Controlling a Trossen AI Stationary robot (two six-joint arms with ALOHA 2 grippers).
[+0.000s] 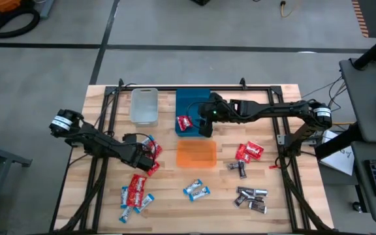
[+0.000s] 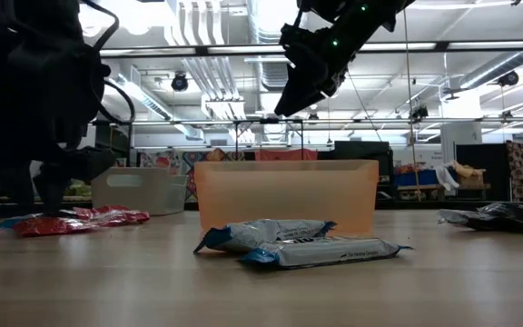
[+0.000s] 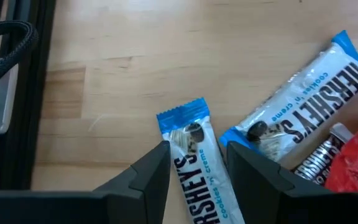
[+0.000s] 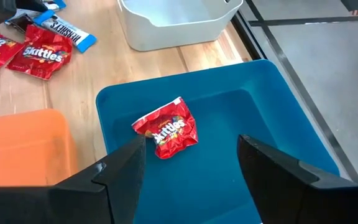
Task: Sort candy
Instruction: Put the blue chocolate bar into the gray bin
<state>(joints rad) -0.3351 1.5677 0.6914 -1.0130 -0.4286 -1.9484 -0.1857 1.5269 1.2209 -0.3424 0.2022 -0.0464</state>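
My left gripper (image 3: 197, 149) is open and low over the table's left part (image 1: 147, 155). Its fingers stand on either side of a blue-and-white candy (image 3: 194, 165) that lies flat on the wood. A second blue-and-white candy (image 3: 303, 112), a dark brown-silver one (image 3: 316, 158) and a red one (image 3: 356, 165) lie just beside it. My right gripper (image 4: 191, 140) is open and hovers above the blue bin (image 4: 278, 118), clear of it (image 2: 298, 86). One red candy (image 4: 166, 127) lies on the blue bin's floor (image 1: 185, 122). My left gripper comes from above with one finger (image 3: 157, 165) at the blue-and-white candy's edge and the other finger (image 3: 253, 168) close to its far edge. I cannot tell whether either finger touches it. The candy lies flat on the table.
The clear bin (image 1: 144, 106) stands left of the blue bin, and the orange bin (image 1: 196, 154) stands nearer. Red candies (image 1: 249, 151) (image 1: 136, 188), dark brown-silver candies (image 1: 250, 198) and blue-and-white candies (image 1: 196, 190) lie scattered on the wood. Black frame rails (image 1: 103, 163) run along both sides.
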